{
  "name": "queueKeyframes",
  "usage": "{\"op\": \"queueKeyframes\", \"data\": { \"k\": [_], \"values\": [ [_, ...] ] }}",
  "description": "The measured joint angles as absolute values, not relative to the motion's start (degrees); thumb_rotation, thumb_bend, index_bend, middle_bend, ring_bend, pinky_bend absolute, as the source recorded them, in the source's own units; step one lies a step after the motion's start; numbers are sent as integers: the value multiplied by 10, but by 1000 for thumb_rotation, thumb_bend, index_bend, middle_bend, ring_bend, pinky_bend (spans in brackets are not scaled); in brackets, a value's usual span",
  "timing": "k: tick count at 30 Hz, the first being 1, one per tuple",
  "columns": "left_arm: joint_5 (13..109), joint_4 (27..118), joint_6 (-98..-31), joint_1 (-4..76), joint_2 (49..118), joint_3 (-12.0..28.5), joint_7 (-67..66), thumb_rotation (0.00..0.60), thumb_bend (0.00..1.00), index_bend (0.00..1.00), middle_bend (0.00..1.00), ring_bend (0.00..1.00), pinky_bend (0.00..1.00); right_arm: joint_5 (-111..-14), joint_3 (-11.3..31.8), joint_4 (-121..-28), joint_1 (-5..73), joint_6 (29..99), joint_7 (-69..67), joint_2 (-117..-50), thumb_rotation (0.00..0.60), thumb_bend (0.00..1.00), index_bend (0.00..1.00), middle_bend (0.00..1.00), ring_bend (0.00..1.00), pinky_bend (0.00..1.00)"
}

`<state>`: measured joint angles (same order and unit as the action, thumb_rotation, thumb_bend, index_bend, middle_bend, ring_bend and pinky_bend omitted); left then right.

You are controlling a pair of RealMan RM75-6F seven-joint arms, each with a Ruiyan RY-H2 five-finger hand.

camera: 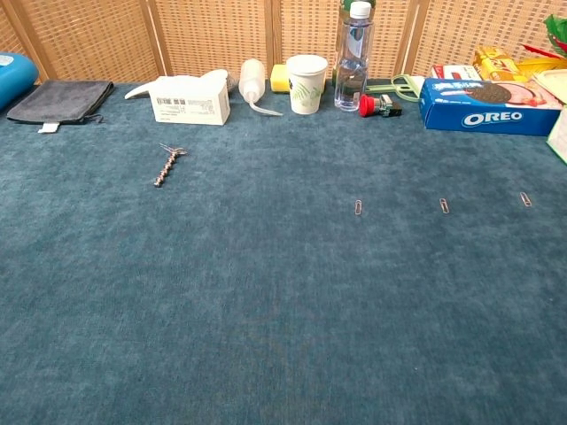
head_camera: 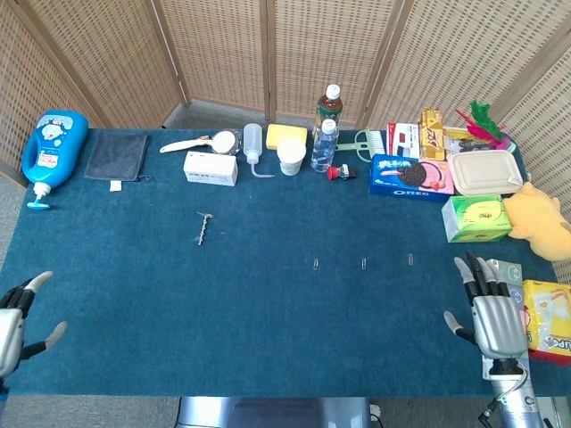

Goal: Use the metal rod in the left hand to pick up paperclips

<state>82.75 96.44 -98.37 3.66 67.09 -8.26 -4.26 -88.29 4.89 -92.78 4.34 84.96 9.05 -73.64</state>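
Note:
The metal rod (head_camera: 203, 229) lies loose on the blue cloth left of centre, a small wire clump at its far end; the chest view shows the rod (camera: 167, 166) too. Three paperclips lie in a row to its right: one (head_camera: 316, 264), a second (head_camera: 363, 263), a third (head_camera: 410, 259), also seen in the chest view (camera: 358, 208) (camera: 444, 206) (camera: 525, 199). My left hand (head_camera: 16, 323) is at the near left corner, fingers spread, holding nothing, far from the rod. My right hand (head_camera: 487, 312) is at the near right edge, fingers straight and empty.
Along the back stand a white box (head_camera: 211, 168), squeeze bottle (head_camera: 253, 147), paper cup (head_camera: 292, 157), water bottle (head_camera: 325, 143) and Oreo box (head_camera: 410, 176). A blue jug (head_camera: 52, 152) and grey pouch (head_camera: 117, 156) sit back left. Boxes and a yellow plush (head_camera: 538, 220) crowd the right edge.

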Motion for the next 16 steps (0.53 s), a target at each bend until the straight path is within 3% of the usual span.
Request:
{"op": "queueKeyframes", "data": {
  "k": [5, 16],
  "values": [
    [848, 951, -1013, -1, 679, -85, -33, 552, 409, 166, 227, 266, 489, -887, 44, -930, 43, 853, 89, -736, 600, 274, 39, 4, 0, 91],
    [880, 994, -1002, 0, 676, -63, -79, 557, 409, 167, 221, 260, 489, -872, 40, -918, 43, 845, 76, -736, 600, 274, 39, 5, 0, 91]
  ]
}}
